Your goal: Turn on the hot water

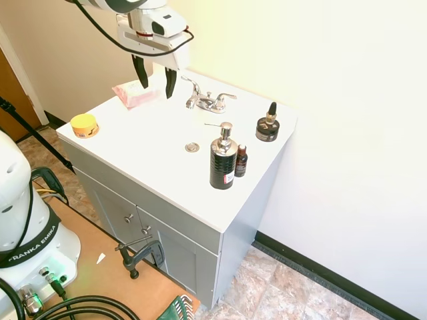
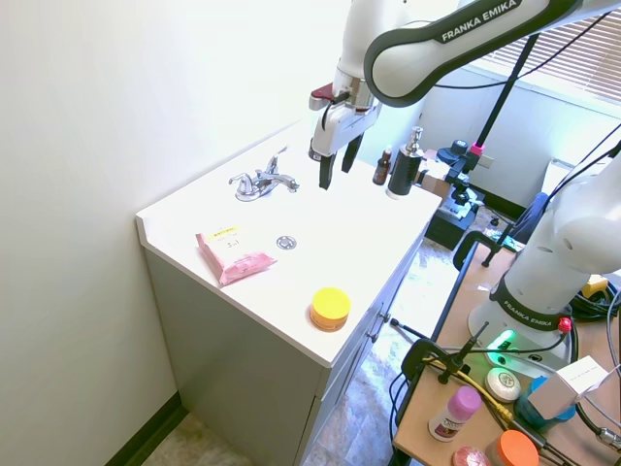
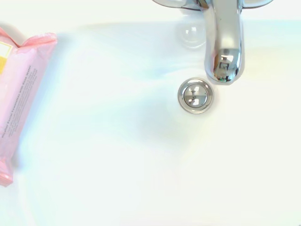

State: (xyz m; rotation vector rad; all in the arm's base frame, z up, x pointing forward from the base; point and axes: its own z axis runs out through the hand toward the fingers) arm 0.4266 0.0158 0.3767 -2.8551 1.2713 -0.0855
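First exterior view, pink packet point(image 1: 135, 94) beside tool point(image 1: 155, 83), soap dispenser point(image 1: 222, 160) apart

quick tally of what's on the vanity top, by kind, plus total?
Faucet: 1
Drain plug: 1
Black soap dispenser: 1
Small dark bottle: 1
Dark round jar with dropper top: 1
Pink wipes pack: 1
Yellow tin: 1
Total: 7
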